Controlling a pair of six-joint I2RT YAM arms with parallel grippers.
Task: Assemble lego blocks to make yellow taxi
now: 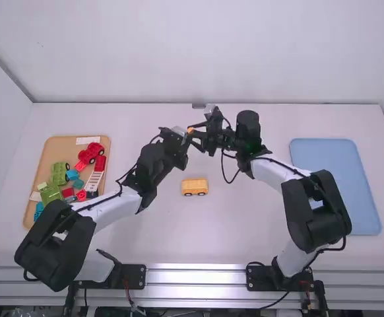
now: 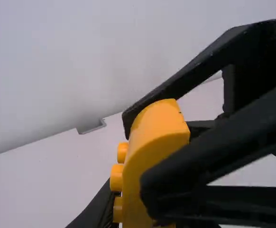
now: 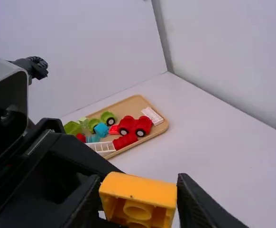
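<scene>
Holding a small yellow block [image 3: 138, 187] in the left gripper, with jaws parted only by the block's width and pressed to opposite sides. Meeting the same block from about three o'clock with the right gripper; still closing on it, with jaws to either side, though partly hidden. Held in the air, well clear of the counter [image 1: 245, 211], with round studs on one face and a hollow underside toward the right wrist camera. Probably being turned or passed across for a better grip.

At six o'clock from the meeting grippers, standing upright on the counter: the yellow car [image 1: 195, 187], with dark wheels along the near side and apart from the held block. Well along, by the look of it: body and wheels together, held block still to fit, likely on top as the roof. Next, probably free one gripper, turn studs upward, lower onto the car and press evenly. Could slip or twist if released too soon.

Farther out, toward eight or nine o'clock, in the wooden tray [image 1: 59, 146]: red [image 1: 95, 149] and green cars [image 1: 52, 193], plus a white ladder [image 1: 94, 181]. Toward four o'clock, lying flat: the blue tray [image 1: 337, 178].
</scene>
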